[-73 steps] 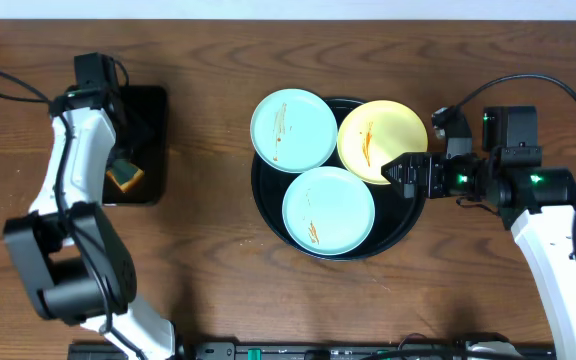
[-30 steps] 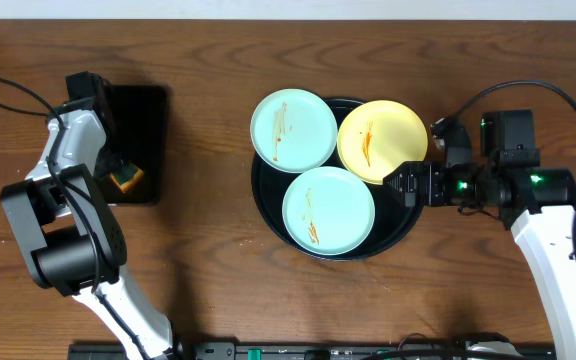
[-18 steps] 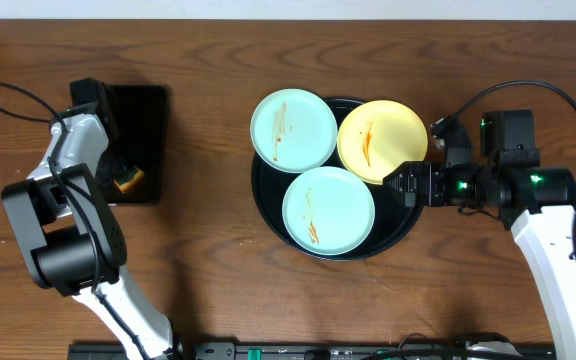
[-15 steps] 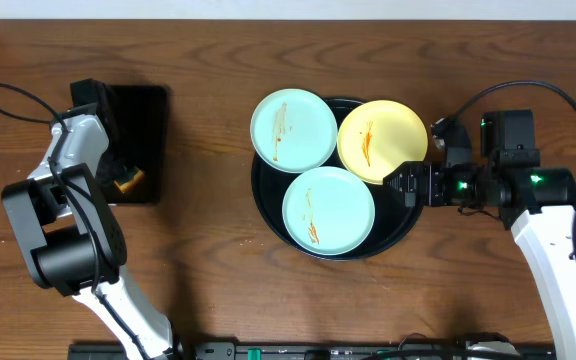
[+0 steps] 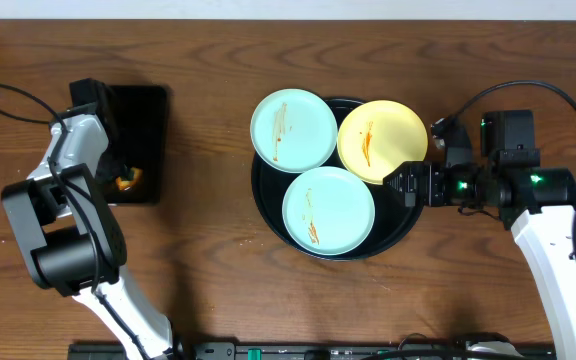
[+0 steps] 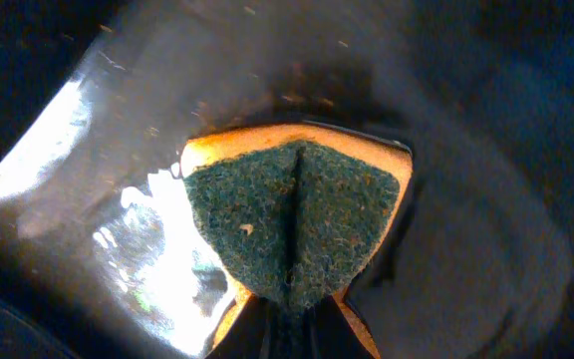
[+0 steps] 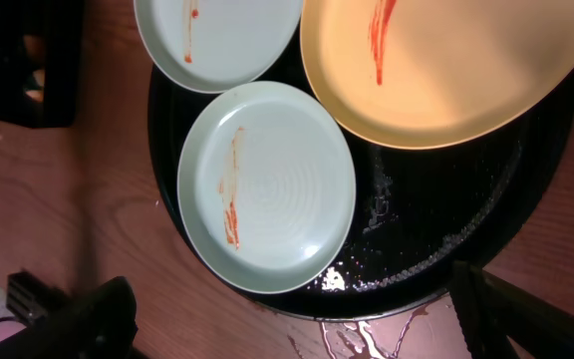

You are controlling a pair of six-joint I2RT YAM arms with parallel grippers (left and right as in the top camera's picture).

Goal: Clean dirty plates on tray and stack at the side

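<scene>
Three smeared plates lie on the round black tray (image 5: 400, 218): a light blue one (image 5: 293, 130) at the upper left, a pale yellow one (image 5: 381, 140) at the upper right, and a light blue one (image 5: 328, 210) in front. My right gripper (image 5: 400, 183) stands open at the tray's right rim, beside the yellow plate's edge. In the right wrist view its fingers (image 7: 98, 319) straddle the rim below the front blue plate (image 7: 267, 184). My left gripper (image 6: 292, 324) is shut on a green-and-orange sponge (image 6: 297, 224), which is pinched into a fold.
The sponge (image 5: 128, 182) sits in a small rectangular black tray (image 5: 143, 120) at the left. Water is spilled on the wood next to the round tray's rim (image 7: 367, 339). A cable (image 5: 13, 95) loops at the far left.
My left gripper has closed on the sponge, squeezing it narrower. The right arm and the plates have not moved.
</scene>
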